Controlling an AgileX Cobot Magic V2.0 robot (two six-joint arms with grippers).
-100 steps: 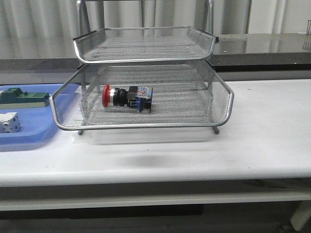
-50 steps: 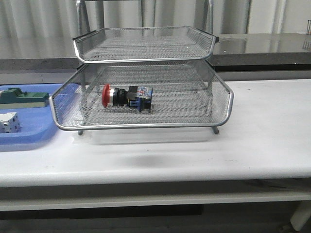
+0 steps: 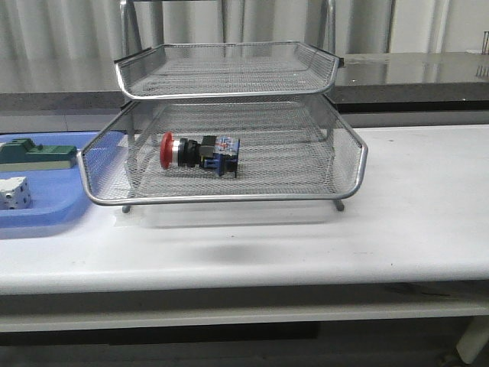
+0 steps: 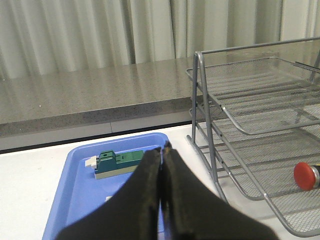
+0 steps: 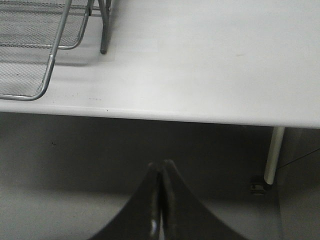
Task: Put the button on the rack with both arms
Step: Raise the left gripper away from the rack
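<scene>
The button (image 3: 200,153), with its red cap, black collar and blue rear block, lies on its side in the lower tray of the silver wire rack (image 3: 229,200). Its red cap also shows in the left wrist view (image 4: 306,175), inside the rack (image 4: 240,125). My left gripper (image 4: 162,148) is shut and empty, above the blue tray, apart from the rack. My right gripper (image 5: 161,163) is shut and empty, above and in front of the table edge, with a corner of the rack (image 5: 45,85) off to one side. Neither arm shows in the front view.
A blue plastic tray (image 3: 46,218) stands to the left of the rack with a green flat block (image 3: 38,155) and a white cube-like block (image 3: 14,193). It also shows in the left wrist view (image 4: 80,185) with the green block (image 4: 119,163). A table leg (image 5: 272,155) shows in the right wrist view.
</scene>
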